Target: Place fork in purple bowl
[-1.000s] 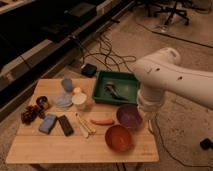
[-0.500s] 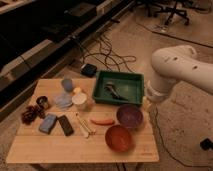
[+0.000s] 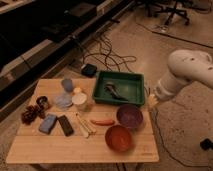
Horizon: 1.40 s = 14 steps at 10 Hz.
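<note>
The purple bowl (image 3: 129, 116) stands near the right edge of the wooden table (image 3: 60, 147), just behind the orange-red bowl (image 3: 119, 138). I cannot make out the silver fork anywhere in this view. My gripper (image 3: 151, 102) is at the end of the white arm (image 3: 189, 70), off the table's right edge. It sits beside the green tray (image 3: 134, 79) and up and to the right of the purple bowl, apart from both.
The green tray holds a grey metal piece (image 3: 113, 92). On the table are pale cream utensils (image 3: 84, 125), a red-orange stick (image 3: 102, 121), a white cup (image 3: 79, 99), a blue sponge (image 3: 48, 123), a black block (image 3: 65, 125) and dark grapes (image 3: 30, 114). Cables lie on the floor behind.
The arm has swung to the right, from over the purple bowl and tray to beyond the table's right edge. The things on the table have not moved.
</note>
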Each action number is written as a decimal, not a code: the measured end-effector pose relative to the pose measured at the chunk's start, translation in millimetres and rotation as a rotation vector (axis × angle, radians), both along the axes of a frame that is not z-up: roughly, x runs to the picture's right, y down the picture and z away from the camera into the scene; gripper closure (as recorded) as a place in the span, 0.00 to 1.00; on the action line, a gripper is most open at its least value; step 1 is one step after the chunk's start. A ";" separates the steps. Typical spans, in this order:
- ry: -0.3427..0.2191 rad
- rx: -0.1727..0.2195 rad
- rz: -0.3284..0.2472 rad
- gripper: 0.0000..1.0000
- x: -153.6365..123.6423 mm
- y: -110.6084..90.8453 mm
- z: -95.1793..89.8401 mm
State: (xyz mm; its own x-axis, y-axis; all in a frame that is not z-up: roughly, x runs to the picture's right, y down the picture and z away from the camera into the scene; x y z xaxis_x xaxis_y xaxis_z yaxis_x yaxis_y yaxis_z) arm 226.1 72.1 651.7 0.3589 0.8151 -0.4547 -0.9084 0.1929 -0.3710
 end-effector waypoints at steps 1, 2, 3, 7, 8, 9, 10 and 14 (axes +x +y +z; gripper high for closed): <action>-0.015 0.008 0.010 1.00 1.4 0.0 5.5; -0.030 0.012 0.018 1.00 -0.1 -0.7 13.7; -0.040 0.013 0.034 1.00 1.5 -0.9 23.3; -0.036 -0.013 0.108 1.00 19.4 -4.0 63.6; -0.046 -0.022 0.124 1.00 20.1 -5.1 70.3; -0.062 -0.032 0.149 1.00 22.4 -5.5 76.8; -0.072 -0.041 0.165 1.00 24.1 -6.2 82.7; -0.102 -0.064 0.221 1.00 14.4 -12.8 107.4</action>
